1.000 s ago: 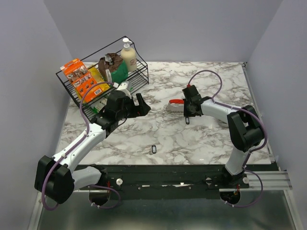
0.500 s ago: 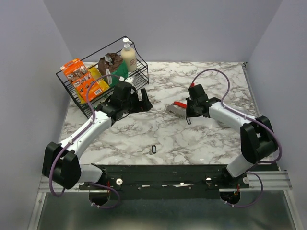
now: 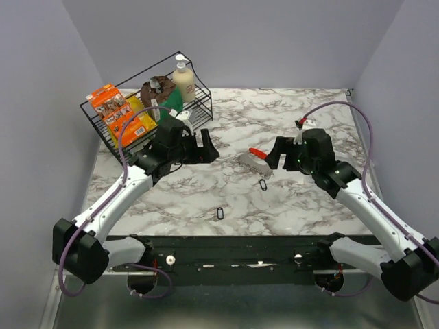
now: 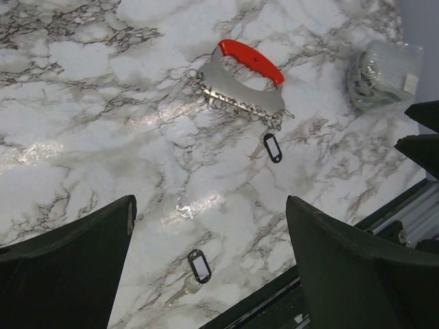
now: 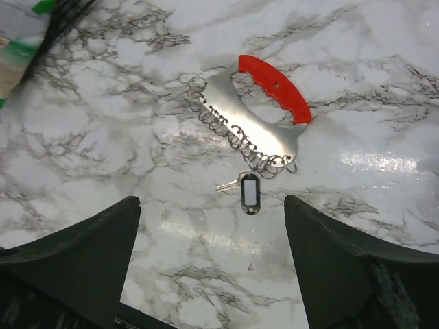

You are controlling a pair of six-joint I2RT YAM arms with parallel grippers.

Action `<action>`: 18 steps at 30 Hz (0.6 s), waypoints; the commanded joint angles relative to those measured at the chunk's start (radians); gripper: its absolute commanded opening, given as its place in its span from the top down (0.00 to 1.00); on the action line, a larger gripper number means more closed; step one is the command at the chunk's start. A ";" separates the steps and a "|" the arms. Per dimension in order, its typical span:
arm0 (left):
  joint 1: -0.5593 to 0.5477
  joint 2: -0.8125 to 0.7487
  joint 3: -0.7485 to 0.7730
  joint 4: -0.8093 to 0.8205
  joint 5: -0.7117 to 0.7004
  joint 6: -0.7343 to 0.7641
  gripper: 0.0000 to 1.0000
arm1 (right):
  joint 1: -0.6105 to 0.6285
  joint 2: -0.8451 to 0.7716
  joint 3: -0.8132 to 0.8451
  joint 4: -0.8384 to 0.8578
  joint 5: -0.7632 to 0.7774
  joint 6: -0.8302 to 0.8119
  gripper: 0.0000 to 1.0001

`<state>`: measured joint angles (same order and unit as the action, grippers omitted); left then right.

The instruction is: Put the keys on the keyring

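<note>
The keyring lies mid-table, a silvery plate with a red grip and a row of wire rings. One key with a black oval tag lies against the end of that row; I cannot tell whether it is threaded on. The other tagged key lies alone near the front edge. My right gripper stands open just right of the keyring, nothing between its fingers. My left gripper hovers open to the left of the keyring, also empty.
A black wire basket with snack packets and a lotion bottle stands at the back left, close behind my left arm. A crumpled clear plastic bag lies right of the keyring. The table's front edge and black rail run below the loose key.
My right gripper has opened and drawn back to the right, leaving a key beside the keyring's end. The keyring shifted slightly. The left arm barely moved.
</note>
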<state>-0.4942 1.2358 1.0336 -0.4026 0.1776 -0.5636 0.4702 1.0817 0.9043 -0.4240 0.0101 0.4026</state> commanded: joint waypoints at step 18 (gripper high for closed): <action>-0.015 0.013 -0.150 0.162 -0.038 -0.044 0.01 | 0.004 0.265 0.068 0.013 0.045 -0.019 0.08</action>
<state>-0.5045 1.1595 0.7891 -0.2527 0.1677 -0.6533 0.4702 1.3003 0.8948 -0.4255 0.0490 0.4137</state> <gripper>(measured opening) 0.987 0.925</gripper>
